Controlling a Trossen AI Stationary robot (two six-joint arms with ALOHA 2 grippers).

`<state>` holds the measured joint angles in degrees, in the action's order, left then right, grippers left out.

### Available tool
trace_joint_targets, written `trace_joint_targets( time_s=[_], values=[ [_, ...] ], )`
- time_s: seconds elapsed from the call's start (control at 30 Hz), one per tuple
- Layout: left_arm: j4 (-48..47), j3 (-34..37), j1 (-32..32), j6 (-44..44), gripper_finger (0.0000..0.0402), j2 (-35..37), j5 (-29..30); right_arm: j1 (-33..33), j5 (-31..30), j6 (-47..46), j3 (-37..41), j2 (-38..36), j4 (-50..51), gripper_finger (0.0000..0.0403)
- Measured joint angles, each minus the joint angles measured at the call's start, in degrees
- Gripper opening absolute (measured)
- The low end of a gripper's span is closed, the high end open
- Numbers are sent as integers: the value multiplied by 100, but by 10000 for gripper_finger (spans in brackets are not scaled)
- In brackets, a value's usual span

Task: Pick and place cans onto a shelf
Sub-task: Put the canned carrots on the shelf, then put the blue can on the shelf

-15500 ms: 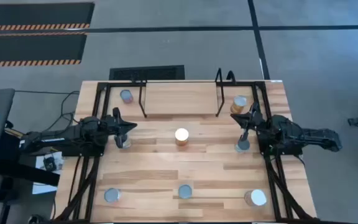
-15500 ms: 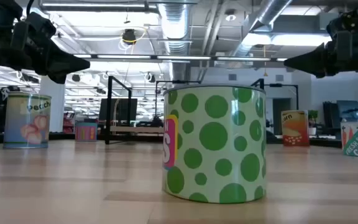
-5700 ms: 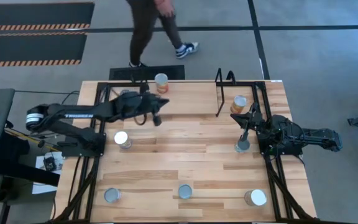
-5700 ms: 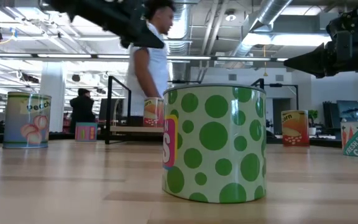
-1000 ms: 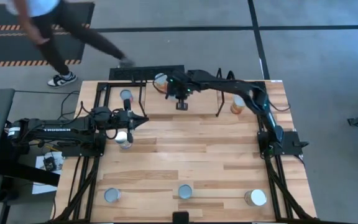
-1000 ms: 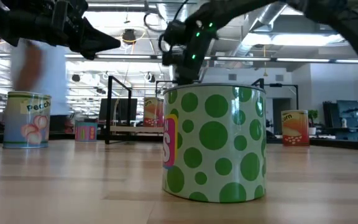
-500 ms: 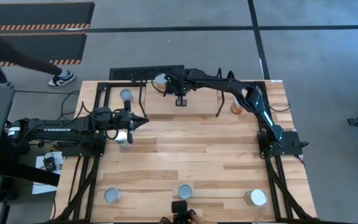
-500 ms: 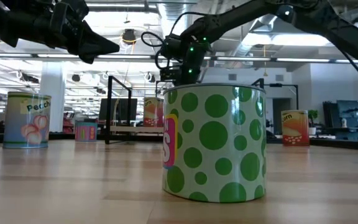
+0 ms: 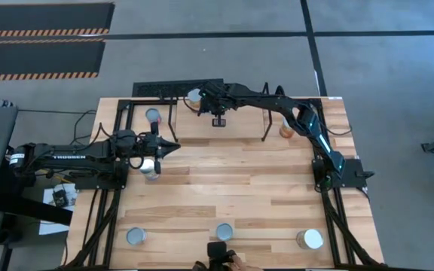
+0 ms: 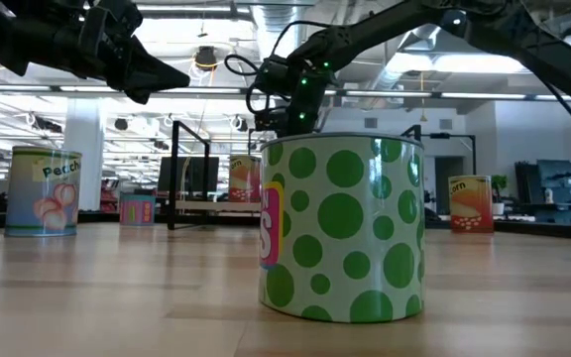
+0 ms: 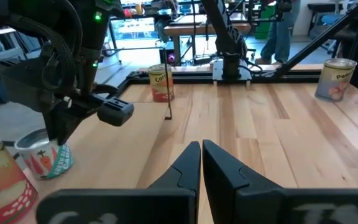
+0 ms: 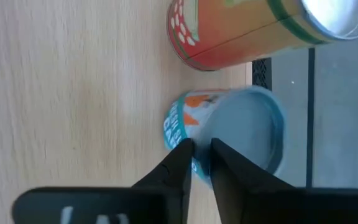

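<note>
Low view has the green can [image 10: 340, 228] right at the lens, upright on the table [image 9: 239, 188], in the near row between two other cans well apart at the corners. Mid-table on my left, the left gripper [image 11: 201, 155] hovers above the boards with its fingers pressed together, holding nothing; a silver-topped can [image 9: 151, 167] stands just beside it. Farthest off, the right arm stretches across to the shelf [image 9: 266, 124]. The right gripper [image 12: 197, 158] has its fingers nearly together, only a thin slit between them, gripping nothing. An orange can [image 9: 194, 95] stands on the shelf board close by, and a blue can [image 12: 229, 134] sits just past the tips.
</note>
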<state>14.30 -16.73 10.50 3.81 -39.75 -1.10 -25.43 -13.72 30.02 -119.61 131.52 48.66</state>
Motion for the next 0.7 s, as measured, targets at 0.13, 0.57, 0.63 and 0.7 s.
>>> trace_joint_targets(
  time_s=[0.13,0.57,0.63,0.7],
  values=[
    [-47,0,0,-6,8,0,0,23,-187,-102,0,0,-123,108],
    [-52,0,0,106,8,0,-12,394,284,-435,-1,-803,284,45],
    [-52,0,0,104,8,2,-36,490,794,-537,2,-856,252,14],
    [-69,0,0,104,8,0,-59,625,1131,-648,6,-868,76,14]
  ],
)
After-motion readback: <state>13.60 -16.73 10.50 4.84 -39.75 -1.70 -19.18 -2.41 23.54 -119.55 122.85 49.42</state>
